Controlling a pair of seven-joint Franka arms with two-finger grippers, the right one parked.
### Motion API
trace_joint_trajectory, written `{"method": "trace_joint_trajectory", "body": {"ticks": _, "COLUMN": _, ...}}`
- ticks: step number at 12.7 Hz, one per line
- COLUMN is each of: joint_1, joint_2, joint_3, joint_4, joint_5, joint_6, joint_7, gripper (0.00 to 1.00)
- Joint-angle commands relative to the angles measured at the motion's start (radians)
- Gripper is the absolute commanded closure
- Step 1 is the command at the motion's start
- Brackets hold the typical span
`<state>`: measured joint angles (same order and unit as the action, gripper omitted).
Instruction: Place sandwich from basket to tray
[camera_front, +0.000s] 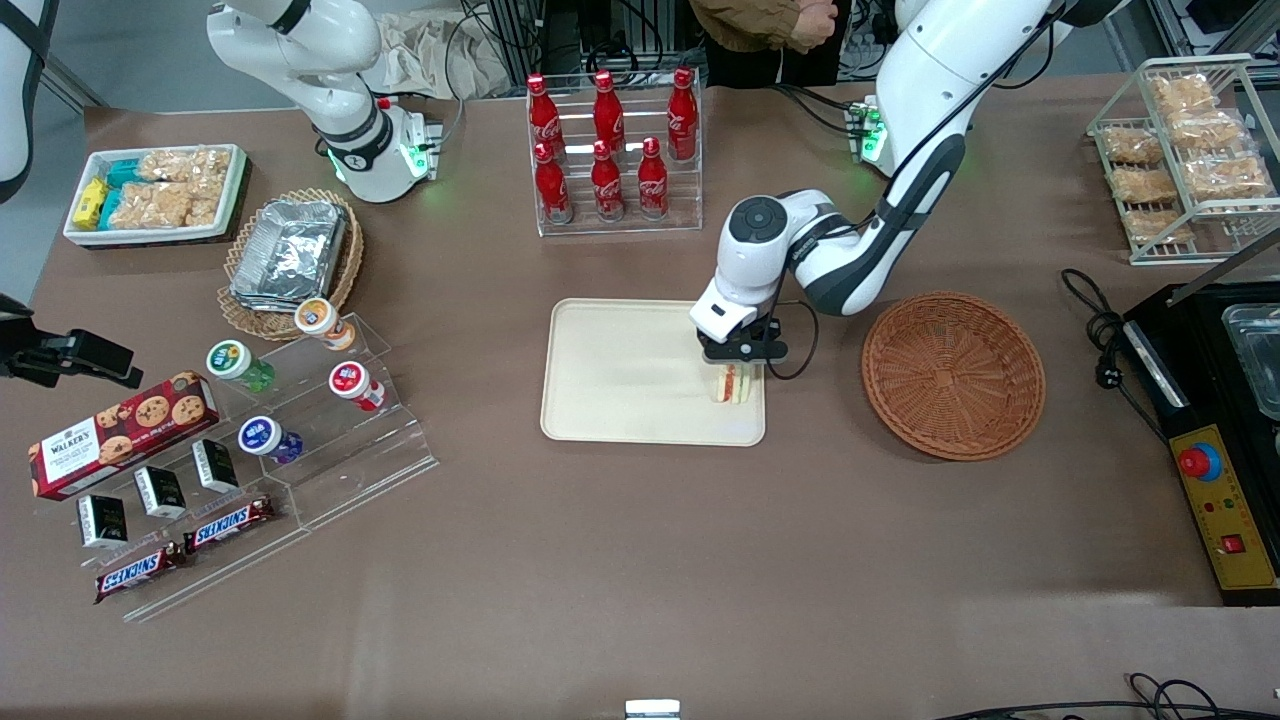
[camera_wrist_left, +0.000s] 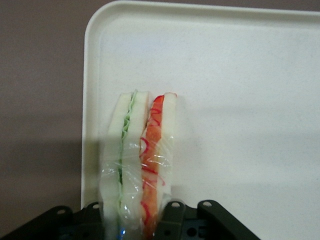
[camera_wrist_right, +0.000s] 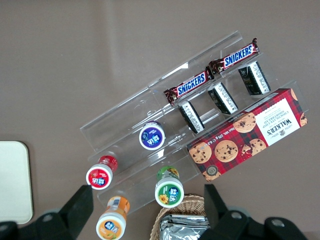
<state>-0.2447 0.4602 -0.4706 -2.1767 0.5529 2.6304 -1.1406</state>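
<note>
Sandwich (camera_wrist_left: 141, 160), wrapped and standing on edge, hangs directly beneath the end effector (camera_front: 738, 362) that pinches it, low over the tray (camera_front: 610, 372) edge nearest the empty basket (camera_front: 953, 374), centre-right of the front frame.

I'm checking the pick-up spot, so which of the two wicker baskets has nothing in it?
The reddish-brown basket beside the tray, toward the working arm's end. The lighter tan basket holds foil trays. The pincer holds the sandwich over the tray.
</note>
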Motion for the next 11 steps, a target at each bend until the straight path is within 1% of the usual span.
{"method": "trace_joint_trajectory", "body": {"ticks": 1, "joint_1": 0.005, "joint_2": 0.035, "joint_3": 0.001, "joint_4": 0.023, "joint_5": 0.053, "joint_6": 0.007, "joint_7": -0.031, "gripper": 0.0}}
{"method": "trace_joint_trajectory", "body": {"ticks": 4, "joint_1": 0.007, "joint_2": 0.019, "joint_3": 0.001, "joint_4": 0.044, "joint_5": 0.047, "joint_6": -0.013, "joint_7": -0.028, "gripper": 0.0}}
{"method": "trace_joint_trajectory", "body": {"ticks": 6, "joint_1": 0.022, "joint_2": -0.012, "joint_3": -0.005, "joint_4": 0.083, "joint_5": 0.013, "joint_6": -0.094, "joint_7": -0.027, "gripper": 0.0}}
{"method": "trace_joint_trajectory", "body": {"ticks": 9, "joint_1": 0.025, "joint_2": -0.125, "joint_3": -0.023, "joint_4": 0.139, "joint_5": -0.17, "joint_6": -0.2, "joint_7": -0.007, "gripper": 0.0}}
{"method": "trace_joint_trajectory", "body": {"ticks": 11, "joint_1": 0.024, "joint_2": -0.188, "joint_3": -0.025, "joint_4": 0.272, "joint_5": -0.313, "joint_6": -0.344, "joint_7": -0.002, "gripper": 0.0}}
